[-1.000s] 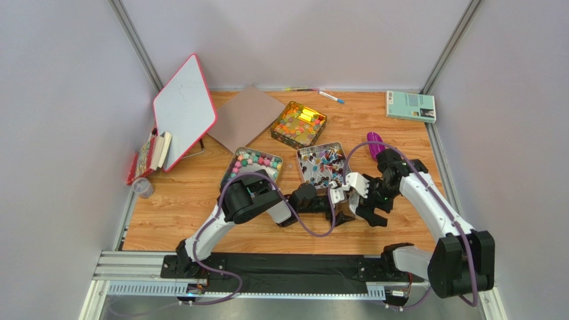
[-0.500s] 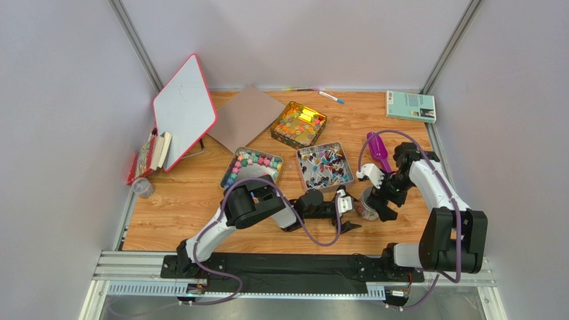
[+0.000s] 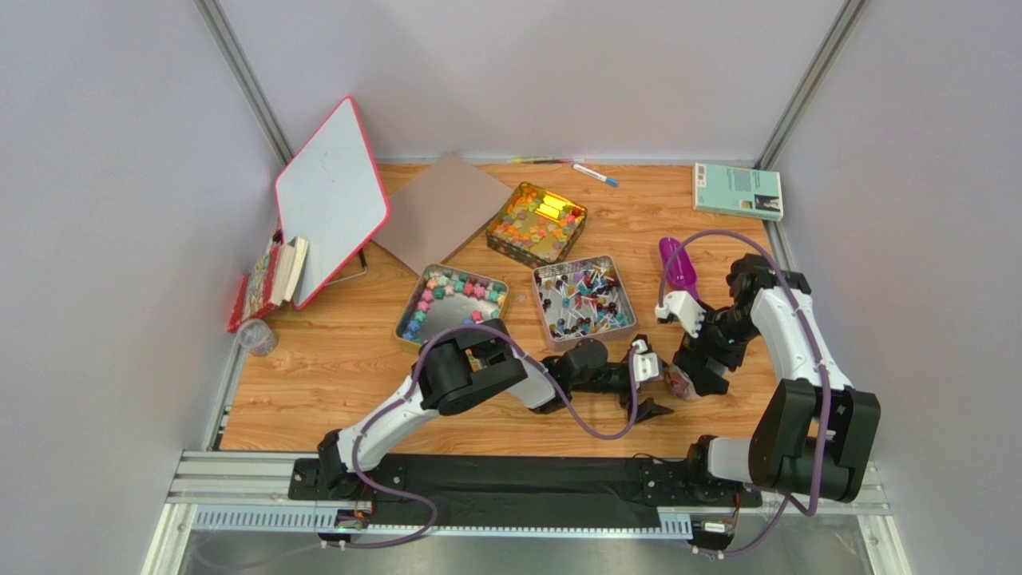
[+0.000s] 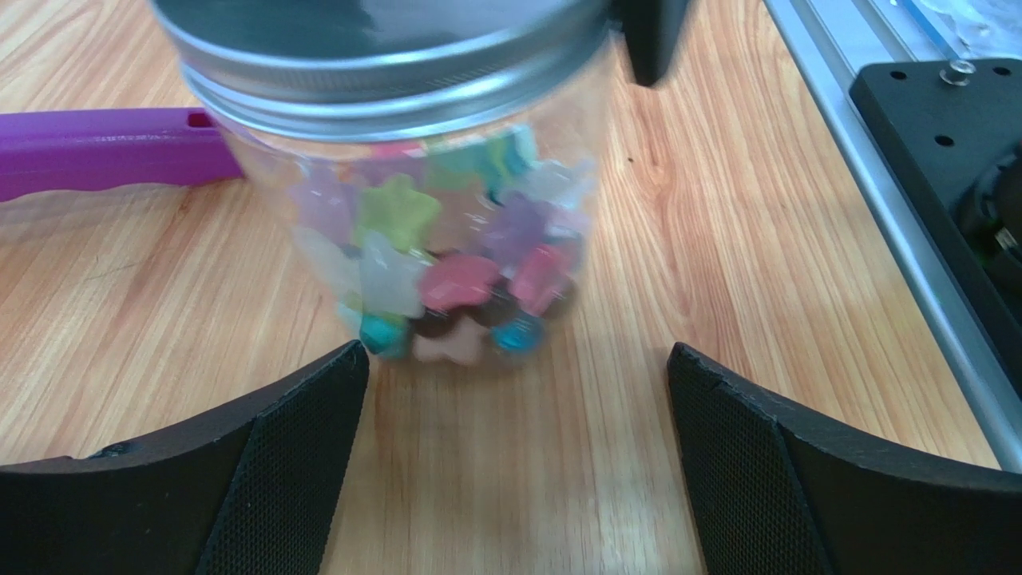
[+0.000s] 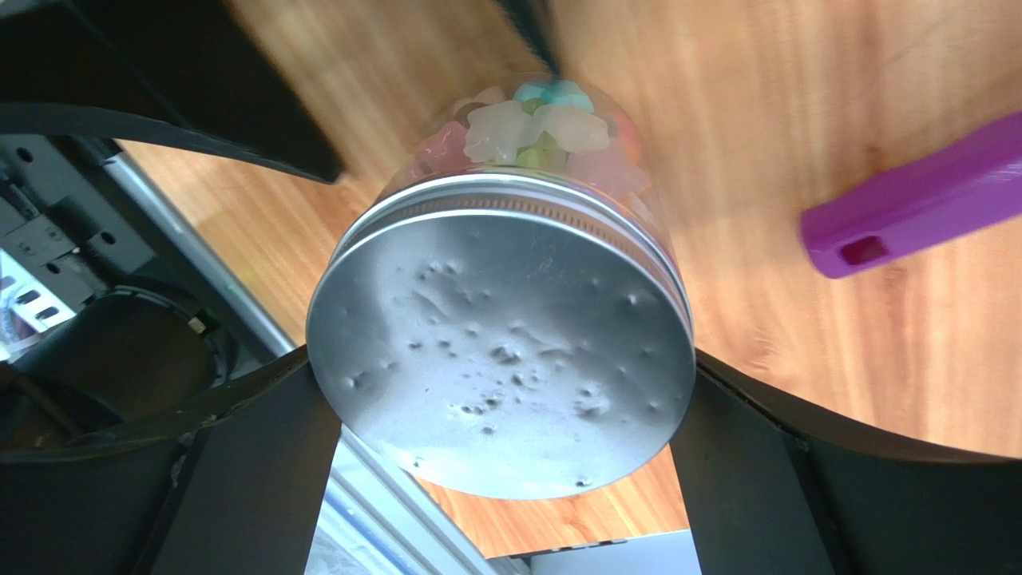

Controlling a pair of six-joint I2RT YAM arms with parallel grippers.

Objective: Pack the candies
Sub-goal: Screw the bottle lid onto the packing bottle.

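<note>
Between the wide-open jaws of the left gripper (image 4: 516,359), touching neither, stands the jar (image 4: 360,156) with the candies (image 4: 450,270) inside, ready to be steadied, while the jaws of the right gripper (image 5: 504,395) are open around its lid (image 5: 504,347), likely to twist it.

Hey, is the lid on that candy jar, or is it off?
On. The metal lid covers the mouth of the jar, with candies inside.

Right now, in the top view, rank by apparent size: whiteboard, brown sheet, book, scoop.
1. whiteboard, though it leans up toward the camera, so its lead is unsure
2. brown sheet
3. book
4. scoop
</note>
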